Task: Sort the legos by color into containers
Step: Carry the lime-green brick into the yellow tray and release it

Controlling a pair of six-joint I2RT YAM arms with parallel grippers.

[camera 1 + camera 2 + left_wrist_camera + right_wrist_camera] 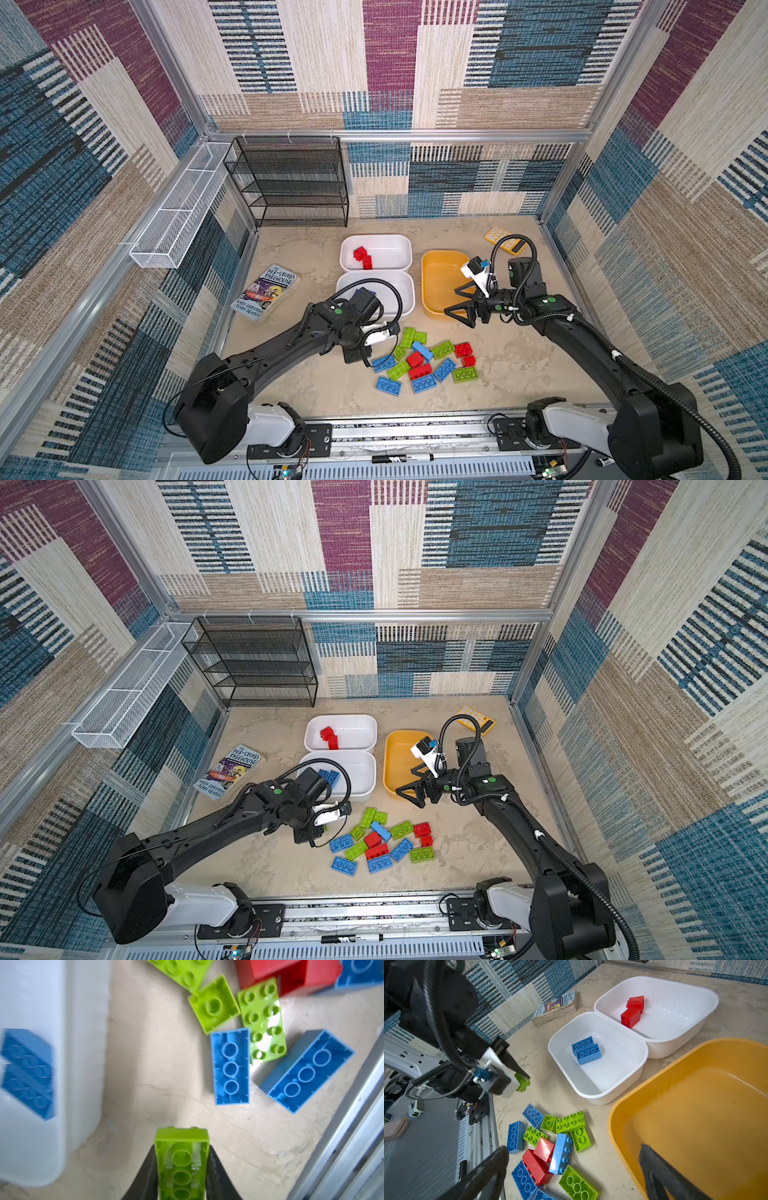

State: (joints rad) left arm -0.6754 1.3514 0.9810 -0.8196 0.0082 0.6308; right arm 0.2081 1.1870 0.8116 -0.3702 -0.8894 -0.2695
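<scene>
So the left end effector (181, 1150) was clamped on a lime lego (182, 1169) near the white tub (612, 1072) where 2 blue ones (586, 1050) were sat. The right end effector (451, 299) was spread wide open at the yellow tub (432, 270)'s edge, nothing gripped.

The legos (415, 359) are red, blue and lime

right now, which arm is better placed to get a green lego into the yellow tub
Left, probably: the left gripper grips a green lego; the right gripper hangs open and empty by the yellow tub.
</scene>
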